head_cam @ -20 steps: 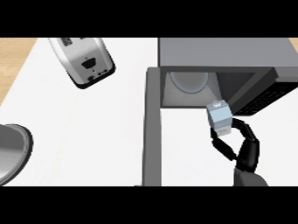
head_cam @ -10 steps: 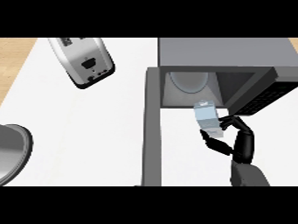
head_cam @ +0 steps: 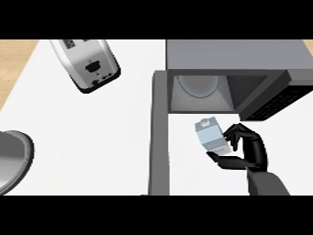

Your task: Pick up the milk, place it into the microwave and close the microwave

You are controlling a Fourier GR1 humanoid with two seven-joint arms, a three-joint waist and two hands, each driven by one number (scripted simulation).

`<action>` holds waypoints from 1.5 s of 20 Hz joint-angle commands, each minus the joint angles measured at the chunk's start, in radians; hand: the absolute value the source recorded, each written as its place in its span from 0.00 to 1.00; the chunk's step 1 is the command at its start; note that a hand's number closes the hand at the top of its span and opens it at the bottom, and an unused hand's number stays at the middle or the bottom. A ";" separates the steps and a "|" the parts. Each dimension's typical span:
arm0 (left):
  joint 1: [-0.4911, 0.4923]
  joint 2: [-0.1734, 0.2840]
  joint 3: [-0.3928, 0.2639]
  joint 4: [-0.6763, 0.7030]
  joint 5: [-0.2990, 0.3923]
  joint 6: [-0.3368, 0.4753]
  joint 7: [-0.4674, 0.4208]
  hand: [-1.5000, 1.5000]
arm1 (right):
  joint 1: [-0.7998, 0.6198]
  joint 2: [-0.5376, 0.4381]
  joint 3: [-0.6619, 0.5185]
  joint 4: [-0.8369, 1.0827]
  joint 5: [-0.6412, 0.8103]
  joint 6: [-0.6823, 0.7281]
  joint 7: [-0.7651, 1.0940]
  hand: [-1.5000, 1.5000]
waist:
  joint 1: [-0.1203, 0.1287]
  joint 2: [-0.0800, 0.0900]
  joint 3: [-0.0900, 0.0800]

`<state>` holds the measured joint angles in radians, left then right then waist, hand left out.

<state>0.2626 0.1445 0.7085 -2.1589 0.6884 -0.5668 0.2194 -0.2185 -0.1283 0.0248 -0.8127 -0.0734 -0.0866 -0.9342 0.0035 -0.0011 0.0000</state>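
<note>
The microwave [head_cam: 240, 69] stood at the counter's [head_cam: 84, 137] back right, its door [head_cam: 159, 133] swung open leftward, the milk [head_cam: 211, 137] just before its mouth, a toaster [head_cam: 87, 64] back left, a pot [head_cam: 3, 158] at the left edge.

1. A kitchen is indicated by a white countertop [head_cam: 97, 137] bordered by a light wooden floor [head_cam: 3, 69].
2. A grey box-shaped microwave [head_cam: 240, 57] is seen with its door [head_cam: 157, 133] swung open and a pale round turntable plate [head_cam: 198, 86] inside.
3. A silver and black slotted toaster [head_cam: 87, 62] is placed well apart from it.
4. A grey metal pot [head_cam: 3, 158] is seen at the left edge.
</note>
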 commanded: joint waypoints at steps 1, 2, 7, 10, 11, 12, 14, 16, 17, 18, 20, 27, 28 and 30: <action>0.012 0.029 0.045 0.040 0.041 -0.033 -0.009 0.00 | 0.045 0.029 0.056 -0.114 0.004 0.060 0.040 1.00 | -0.002 -0.002 -0.001; 0.017 0.058 0.063 0.012 0.078 -0.004 0.028 0.00 | 0.043 0.018 0.070 -0.216 0.013 0.024 0.137 1.00 | -0.003 -0.003 -0.001; 0.014 0.021 0.045 -0.024 0.057 0.010 0.049 0.00 | 0.037 0.030 0.080 -0.359 0.056 -0.069 0.281 1.00 | -0.002 -0.001 0.000; 0.015 0.050 0.061 -0.026 0.097 0.019 0.080 0.00 | 0.014 0.043 0.086 -0.405 0.097 -0.132 0.350 1.00 | 0.000 -0.001 0.000; 0.015 0.025 0.068 0.015 0.065 -0.016 0.035 0.00 | -0.066 0.061 0.081 -0.352 0.110 -0.147 0.371 1.00 | 0.003 0.000 0.000; -0.011 0.013 0.030 0.013 0.030 -0.003 0.043 0.00 | -0.121 0.046 0.064 -0.359 0.099 -0.137 0.434 1.00 | 0.002 0.001 0.000; 0.024 0.009 0.063 0.045 0.038 -0.074 0.015 0.00 | -0.140 0.069 0.049 -0.260 0.123 -0.152 0.366 1.00 | 0.006 0.001 0.000; -0.021 0.060 0.072 0.049 0.084 -0.014 0.045 0.00 | -0.233 0.062 0.058 -0.277 0.160 -0.193 0.481 1.00 | 0.007 0.001 0.000; -0.018 0.009 0.047 0.085 -0.013 -0.059 0.004 0.00 | -0.209 0.057 0.077 -0.324 0.179 -0.198 0.511 1.00 | 0.001 0.001 -0.001; -0.020 0.025 0.056 0.047 0.023 -0.030 0.026 0.00 | -0.291 0.077 0.035 -0.158 0.188 -0.225 0.434 1.00 | 0.010 0.003 0.000; -0.072 0.061 0.054 0.118 0.016 -0.015 0.027 0.00 | -0.331 0.021 0.039 -0.148 0.234 -0.238 0.489 1.00 | 0.005 0.004 0.000; 0.006 0.030 0.079 0.075 0.044 -0.077 0.008 0.00 | -0.598 0.067 -0.005 0.163 0.316 -0.374 0.545 1.00 | 0.030 0.007 0.000; -0.024 0.025 0.072 0.136 -0.002 -0.119 -0.038 0.00 | -0.621 0.023 -0.031 0.244 0.312 -0.347 0.479 1.00 | 0.037 0.014 0.000; -0.016 0.021 0.049 0.049 0.013 -0.068 0.014 0.00 | -0.663 0.096 -0.009 0.305 0.364 -0.474 0.506 1.00 | 0.042 0.013 0.001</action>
<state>0.2457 0.1664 0.7588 -2.0857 0.7080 -0.6570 0.2162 -0.7803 -0.0669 0.0227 -0.6460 0.2325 -0.4461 -0.4374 0.0331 0.0094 0.0061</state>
